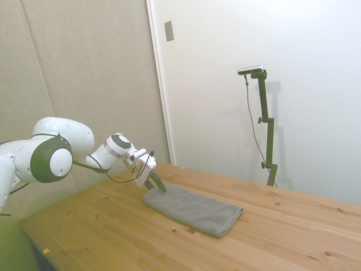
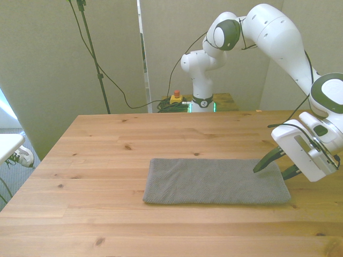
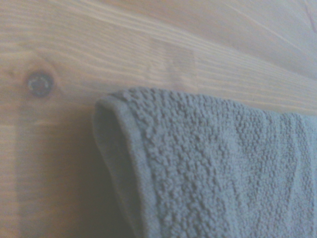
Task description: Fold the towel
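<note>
Towel (image 2: pixel 214 181), grey and flat, lies as a long rectangle near the middle of the wooden table (image 2: pixel 107 144), a little toward the front view's right. Gripper (image 2: pixel 276 163) hangs tilted over the towel's short end there, its dark fingers (image 1: pixel 158 184) spread apart, holding nothing. Up close, that end's thick rounded hem (image 3: pixel 119 163) rests on the wood.

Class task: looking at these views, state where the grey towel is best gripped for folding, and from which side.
Probably the towel's short end at the front view's right, where the open gripper already sits. Come down from above that end: the towel lies flat on the table, and its thick rolled hem offers a pinchable lip.
</note>
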Controlling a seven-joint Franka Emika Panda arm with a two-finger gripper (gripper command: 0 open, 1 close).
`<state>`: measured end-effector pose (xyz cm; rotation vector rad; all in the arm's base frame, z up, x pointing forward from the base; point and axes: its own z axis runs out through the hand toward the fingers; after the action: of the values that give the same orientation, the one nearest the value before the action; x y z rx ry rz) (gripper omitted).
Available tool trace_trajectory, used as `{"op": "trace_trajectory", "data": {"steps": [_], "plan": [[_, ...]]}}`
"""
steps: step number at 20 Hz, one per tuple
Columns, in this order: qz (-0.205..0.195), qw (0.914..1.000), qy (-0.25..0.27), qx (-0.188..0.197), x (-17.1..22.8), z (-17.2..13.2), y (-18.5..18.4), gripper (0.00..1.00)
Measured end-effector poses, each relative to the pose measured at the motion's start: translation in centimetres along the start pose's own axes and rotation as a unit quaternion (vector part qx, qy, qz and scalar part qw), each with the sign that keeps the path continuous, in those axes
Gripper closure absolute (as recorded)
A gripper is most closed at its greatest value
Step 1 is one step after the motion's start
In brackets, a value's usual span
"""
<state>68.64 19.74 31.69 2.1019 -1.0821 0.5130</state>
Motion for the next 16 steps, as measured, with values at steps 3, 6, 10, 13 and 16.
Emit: {"op": "trace_trajectory", "data": {"steps": [3, 6, 10, 13, 16], "plan": [[0.0, 0.9999, -0.001, 0.011, -0.1, -0.3, -0.2, 1.0], [0.0, 0.9998, -0.003, 0.019, -0.1, -0.7, -0.3, 1.0], [0.001, 0.9997, -0.005, 0.022, 0.0, -1.2, -0.2, 1.0], [0.002, 0.9997, -0.007, 0.023, 0.1, -1.1, -0.1, 1.0], [0.006, 0.9995, -0.015, 0.028, 0.5, -1.1, -0.1, 1.0]]}}
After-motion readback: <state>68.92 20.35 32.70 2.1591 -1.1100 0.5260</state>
